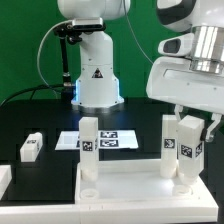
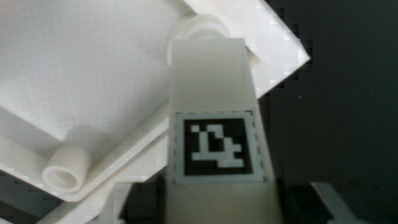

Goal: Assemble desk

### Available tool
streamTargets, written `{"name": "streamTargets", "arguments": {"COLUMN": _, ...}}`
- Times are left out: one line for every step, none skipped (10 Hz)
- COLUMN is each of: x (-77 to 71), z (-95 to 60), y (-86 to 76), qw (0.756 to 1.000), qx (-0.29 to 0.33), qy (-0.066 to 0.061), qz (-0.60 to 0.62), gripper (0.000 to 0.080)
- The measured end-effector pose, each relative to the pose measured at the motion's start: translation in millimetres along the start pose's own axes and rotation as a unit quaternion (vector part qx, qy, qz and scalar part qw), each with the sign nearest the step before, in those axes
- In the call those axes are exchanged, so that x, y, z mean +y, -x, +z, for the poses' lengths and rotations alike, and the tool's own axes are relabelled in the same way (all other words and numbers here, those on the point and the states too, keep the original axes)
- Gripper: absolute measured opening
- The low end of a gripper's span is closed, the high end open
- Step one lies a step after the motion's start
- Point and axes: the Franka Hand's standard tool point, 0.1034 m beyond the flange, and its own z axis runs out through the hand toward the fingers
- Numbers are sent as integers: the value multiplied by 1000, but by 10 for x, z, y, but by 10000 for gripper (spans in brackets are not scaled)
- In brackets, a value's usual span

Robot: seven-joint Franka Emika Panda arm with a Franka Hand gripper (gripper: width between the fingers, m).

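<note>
The desk's white top panel (image 1: 120,185) lies flat at the front of the black table. Two white tagged leg posts (image 1: 89,145) (image 1: 168,140) stand upright on it. My gripper (image 1: 193,125) comes down from the upper right of the exterior view. It is shut on a third leg post (image 1: 188,148), which hangs tilted over the panel's corner on that view's right. In the wrist view this leg (image 2: 214,120) runs between my fingers (image 2: 150,205), its tag facing the camera, with the panel (image 2: 89,70) beyond it. A fourth leg (image 1: 31,147) lies loose on the table on the exterior view's left.
The marker board (image 1: 108,140) lies behind the panel, in front of the arm's base (image 1: 97,80). A white block edge (image 1: 4,180) shows at the exterior view's far left. A round white tube end (image 2: 63,177) shows beside the held leg in the wrist view.
</note>
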Motion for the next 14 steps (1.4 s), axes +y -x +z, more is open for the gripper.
{"name": "streamTargets", "arguments": {"x": -9, "z": 6, "y": 16, "qw": 1000, "qx": 2, "qy": -5, "qz": 0, "gripper": 288}}
{"name": "streamTargets", "arguments": {"x": -12, "z": 23, "y": 60, "qw": 1000, "qx": 1, "qy": -3, "qz": -4, "gripper": 288}}
{"name": "streamTargets", "arguments": {"x": -8, "z": 48, "y": 82, "qw": 1000, "qx": 0, "qy": -1, "qz": -5, "gripper": 288}}
{"name": "streamTargets", "arguments": {"x": -10, "z": 73, "y": 86, "qw": 1000, "qx": 1, "qy": -1, "qz": -6, "gripper": 288}}
{"name": "streamTargets", "arguments": {"x": -14, "z": 76, "y": 77, "qw": 1000, "qx": 2, "qy": -2, "qz": -6, "gripper": 288}}
{"name": "streamTargets", "arguments": {"x": -1, "z": 82, "y": 54, "qw": 1000, "qx": 1, "qy": -2, "qz": -7, "gripper": 288}}
{"name": "streamTargets", "arguments": {"x": 17, "z": 89, "y": 27, "qw": 1000, "qx": -2, "qy": -2, "qz": -6, "gripper": 288}}
{"name": "streamTargets", "arguments": {"x": 34, "z": 87, "y": -20, "qw": 1000, "qx": -2, "qy": -2, "qz": -9, "gripper": 288}}
{"name": "streamTargets", "arguments": {"x": 42, "z": 75, "y": -92, "qw": 1000, "qx": -3, "qy": -3, "qz": -12, "gripper": 288}}
{"name": "streamTargets", "arguments": {"x": 58, "z": 59, "y": -201, "qw": 1000, "qx": -3, "qy": -2, "qz": -14, "gripper": 288}}
{"name": "streamTargets", "arguments": {"x": 70, "z": 61, "y": -243, "qw": 1000, "qx": -4, "qy": -3, "qz": -13, "gripper": 288}}
{"name": "streamTargets", "arguments": {"x": 75, "z": 81, "y": -239, "qw": 1000, "qx": -4, "qy": -2, "qz": -13, "gripper": 288}}
{"name": "streamTargets", "arguments": {"x": 64, "z": 117, "y": -177, "qw": 1000, "qx": -5, "qy": 0, "qz": -18, "gripper": 288}}
{"name": "streamTargets", "arguments": {"x": 44, "z": 130, "y": -112, "qw": 1000, "qx": -7, "qy": 1, "qz": -21, "gripper": 288}}
